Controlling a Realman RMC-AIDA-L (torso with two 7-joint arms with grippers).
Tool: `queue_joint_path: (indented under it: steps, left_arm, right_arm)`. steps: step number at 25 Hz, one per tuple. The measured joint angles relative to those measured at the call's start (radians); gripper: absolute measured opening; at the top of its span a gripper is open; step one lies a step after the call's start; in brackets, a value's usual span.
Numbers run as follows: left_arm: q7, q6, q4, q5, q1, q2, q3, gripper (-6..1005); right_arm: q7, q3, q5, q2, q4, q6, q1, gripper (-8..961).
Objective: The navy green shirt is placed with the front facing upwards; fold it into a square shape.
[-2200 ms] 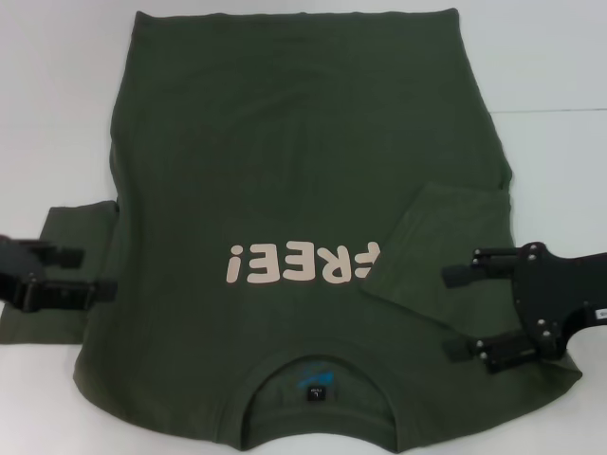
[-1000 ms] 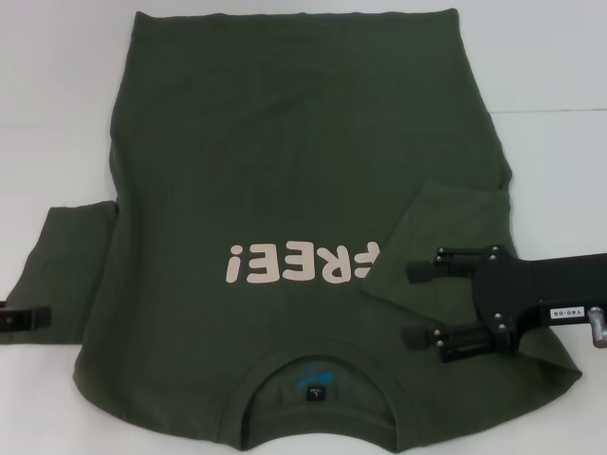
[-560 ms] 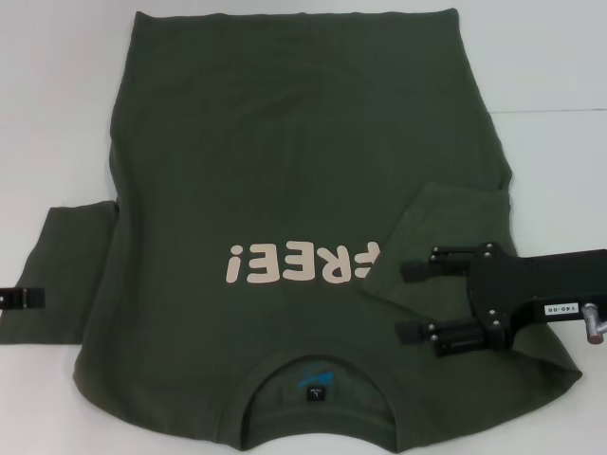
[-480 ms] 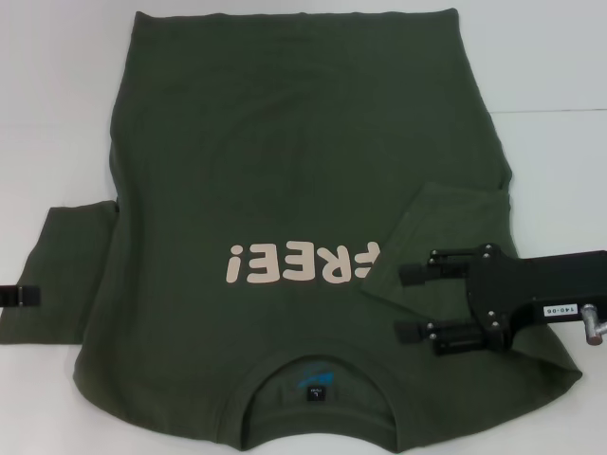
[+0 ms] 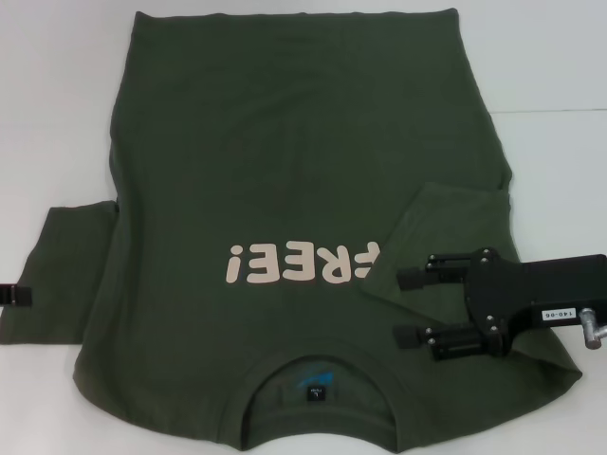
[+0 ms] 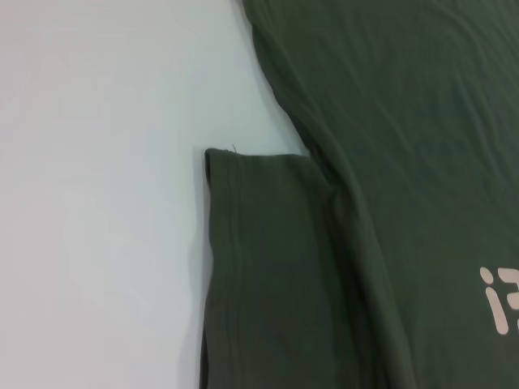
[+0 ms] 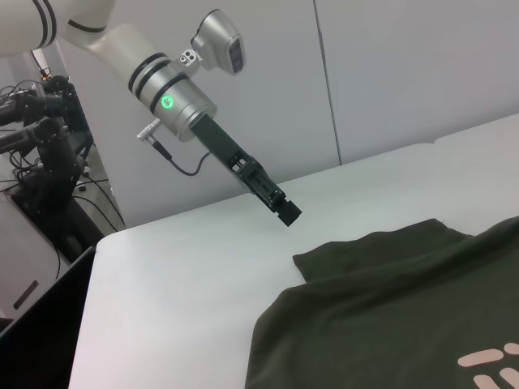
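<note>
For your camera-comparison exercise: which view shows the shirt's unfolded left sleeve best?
The left wrist view: the left sleeve lies close up in its lower middle, hem and seam clear, flat on the table. The head view shows that sleeve whole but small, at the picture's edge. The right wrist view shows it distant and foreshortened.

Bright, even overhead light, faint soft shadows, mild softness throughout, no glare.

Your right gripper [image 5: 408, 306] sat at about four o'clock in the head view, fingers spread apart and pointing toward nine o'clock. Your left gripper [image 7: 287, 212] hung raised at nine o'clock, barely showing at the edge.
</note>
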State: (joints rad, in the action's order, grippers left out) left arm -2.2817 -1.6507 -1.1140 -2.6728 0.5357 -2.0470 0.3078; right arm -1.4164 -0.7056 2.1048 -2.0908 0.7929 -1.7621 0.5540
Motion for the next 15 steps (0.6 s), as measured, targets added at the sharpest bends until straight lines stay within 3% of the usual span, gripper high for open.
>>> queue_joint_path:
  steps: [15]
  left_arm:
    - [-0.017,0.088,0.091,-0.031,0.02,0.013,0.0,796]
  right_arm:
    - [-0.004,0.0,0.0,0.0,0.0,0.001,0.006,785]
